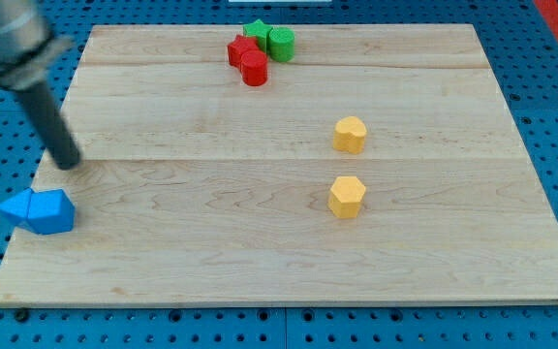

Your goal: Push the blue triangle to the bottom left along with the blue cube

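The blue triangle (15, 206) lies at the board's left edge, low down, half over the edge. The blue cube (51, 210) sits right beside it on its right, touching it. My tip (67, 163) is the lower end of the dark rod coming down from the view's top left. It stands just above the blue cube in the view, a short gap away, touching neither block.
The wooden board (289, 252) lies on a blue pegboard. Two red blocks (248, 58) and two green blocks (271, 39) cluster at the top middle. One yellow block (350, 134) and another yellow block (347, 196) sit right of centre.
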Action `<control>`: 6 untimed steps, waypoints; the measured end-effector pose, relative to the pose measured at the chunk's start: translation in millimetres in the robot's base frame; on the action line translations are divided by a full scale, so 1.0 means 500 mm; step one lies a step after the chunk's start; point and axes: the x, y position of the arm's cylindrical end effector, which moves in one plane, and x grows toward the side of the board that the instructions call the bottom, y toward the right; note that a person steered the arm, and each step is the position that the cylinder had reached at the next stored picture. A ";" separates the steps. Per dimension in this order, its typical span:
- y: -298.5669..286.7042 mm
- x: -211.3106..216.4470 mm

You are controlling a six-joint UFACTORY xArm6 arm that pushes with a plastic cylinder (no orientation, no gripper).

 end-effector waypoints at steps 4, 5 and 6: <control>-0.017 0.202; -0.010 0.202; 0.011 0.202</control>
